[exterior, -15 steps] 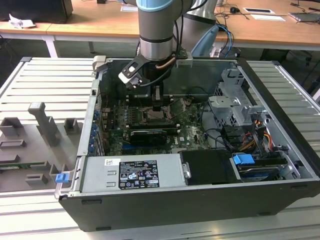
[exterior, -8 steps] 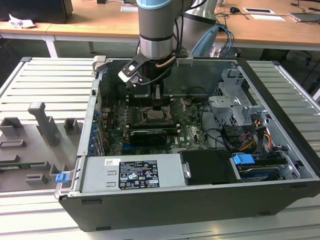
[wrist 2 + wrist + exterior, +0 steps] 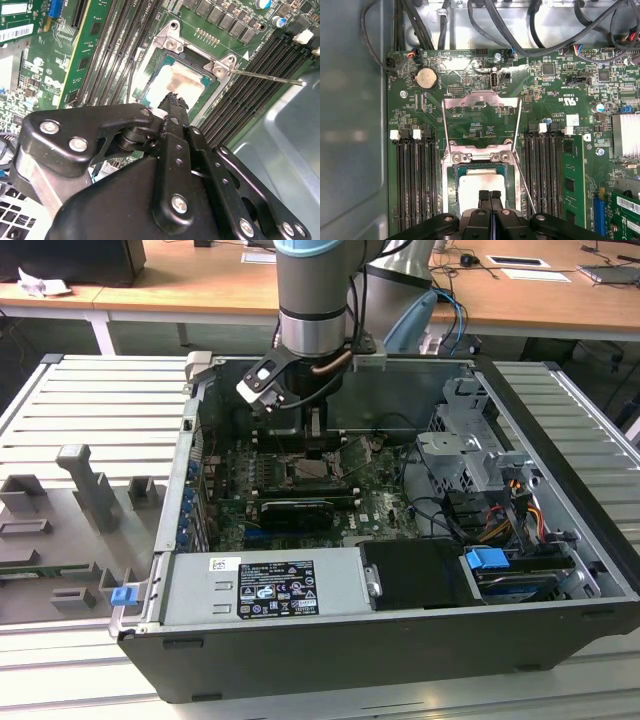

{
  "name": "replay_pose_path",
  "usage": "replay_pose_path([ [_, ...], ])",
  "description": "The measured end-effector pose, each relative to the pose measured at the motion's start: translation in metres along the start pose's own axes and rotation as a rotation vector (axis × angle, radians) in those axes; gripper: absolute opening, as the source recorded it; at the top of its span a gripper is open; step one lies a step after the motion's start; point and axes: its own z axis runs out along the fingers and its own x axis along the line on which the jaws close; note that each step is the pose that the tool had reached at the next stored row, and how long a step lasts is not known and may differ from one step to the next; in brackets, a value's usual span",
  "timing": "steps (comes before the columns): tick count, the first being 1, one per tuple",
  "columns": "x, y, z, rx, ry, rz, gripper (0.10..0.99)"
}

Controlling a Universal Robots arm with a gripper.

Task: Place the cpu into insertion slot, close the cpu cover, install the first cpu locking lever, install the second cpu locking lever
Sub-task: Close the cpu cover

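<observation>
Reaching into the open computer case [image 3: 330, 650] on the slatted tabletop [image 3: 60, 410], the arm holds its claw [image 3: 318, 447] over the middle of the motherboard [image 3: 385, 502]. In the first wrist view we see the claw [image 3: 490, 196] closed, both fingers pressed together with nothing between them. The tips are right over the cpu [image 3: 479, 186]; we cannot tell whether they touch it. The cpu lies flat in the slot [image 3: 480, 156], silvery face up, between two banks of black memory slots [image 3: 415, 185]. In the second wrist view the claw [image 3: 174, 101] tip sits above the cpu [image 3: 180, 80] near one of its edges. The cover [image 3: 482, 100] is open, swung back off the slot toward the cable-side edge of the motherboard. One thin lever [image 3: 525, 181] is unlatched; it sticks out from a slot corner and slants over the memory slots [image 3: 250, 100].
</observation>
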Motion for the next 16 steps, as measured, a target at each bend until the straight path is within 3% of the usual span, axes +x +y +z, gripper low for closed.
replay_pose_path([
  [16,-0.0001,0.0004,-0.0054,0.000,0.0000,0.000,0.106],
])
